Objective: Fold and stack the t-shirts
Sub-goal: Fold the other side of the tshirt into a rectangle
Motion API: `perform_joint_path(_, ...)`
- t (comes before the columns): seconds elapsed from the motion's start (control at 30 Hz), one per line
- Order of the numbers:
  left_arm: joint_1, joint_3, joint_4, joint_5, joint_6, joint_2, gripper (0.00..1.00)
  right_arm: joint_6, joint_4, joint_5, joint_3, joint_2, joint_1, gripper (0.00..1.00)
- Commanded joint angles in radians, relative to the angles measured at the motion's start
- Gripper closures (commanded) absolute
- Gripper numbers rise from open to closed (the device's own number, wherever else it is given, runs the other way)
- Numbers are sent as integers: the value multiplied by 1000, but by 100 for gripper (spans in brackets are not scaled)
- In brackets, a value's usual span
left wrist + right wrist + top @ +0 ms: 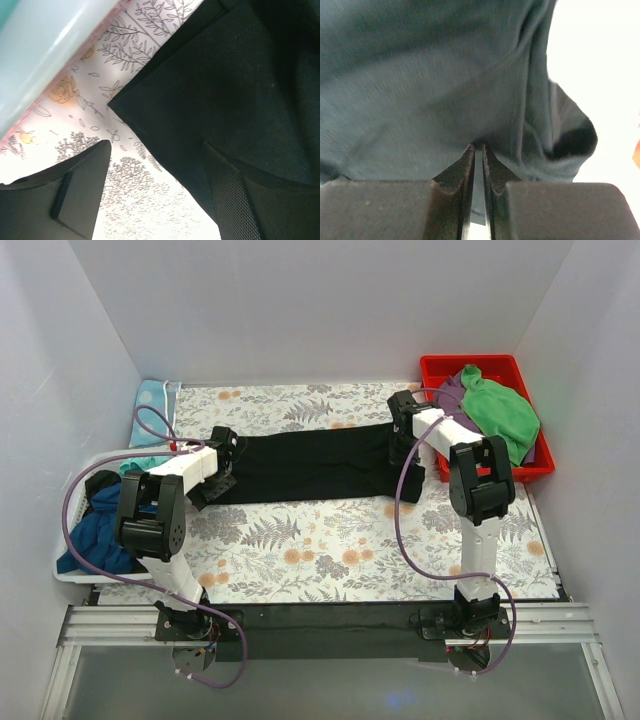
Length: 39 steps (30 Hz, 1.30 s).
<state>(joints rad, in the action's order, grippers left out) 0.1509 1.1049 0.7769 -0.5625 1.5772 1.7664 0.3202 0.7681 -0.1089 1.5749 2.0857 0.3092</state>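
I count one black shirt [300,468] out on the desk [330,550]. Two more sit in the red bin [440,365], a green shirt [497,410] and a purple shirt [452,392]. A blue shirt [100,530] lies in the white bin [75,575], across the desk from the red bin.

The black shirt is pulled into a long band. Its long axis runs from beside the red bin straight across the desk, one end at each of my claws.

My right claw [400,465], at the end nearest the red bin, is pinched tight on the black shirt. Only my right wrist view shows the cloth bunched above the nearly closed tips.

My left claw [215,480], at the end farthest from the red bin, stands agape. My left wrist view alone shows a flat shirt corner ahead of the spread fingers [80,200].
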Motion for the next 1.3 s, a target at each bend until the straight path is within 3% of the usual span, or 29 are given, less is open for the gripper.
perform_joint_path(0.0,-24,12,84,-62,-23,5,29,-6,-15,-32,157,62,-4,84)
perform_joint_path(0.33,-24,3,51,-36,-57,-33,28,-41,-23,15,479,266,-15,84)
perform_joint_path(0.53,-24,1,32,-13,-82,-38,28,-61,-120,158,614,329,-35,84)
perform_joint_path(0.63,-24,6,21,-1,-97,-45,28,-73,-203,210,584,277,-41,84)
perform_joint_path(0.77,-24,3,-5,22,-114,-51,28,-87,-369,401,467,169,-53,84)
perform_joint_path(0.93,-24,4,-27,41,-131,-48,28,-78,-434,566,438,119,-61,82)
perform_joint_path(1.1,-24,15,-54,50,-154,-56,28,-96,-356,373,350,15,-59,80)
perform_joint_path(1.27,-24,42,-85,61,-184,-74,26,-122,-300,241,107,-145,-59,78)
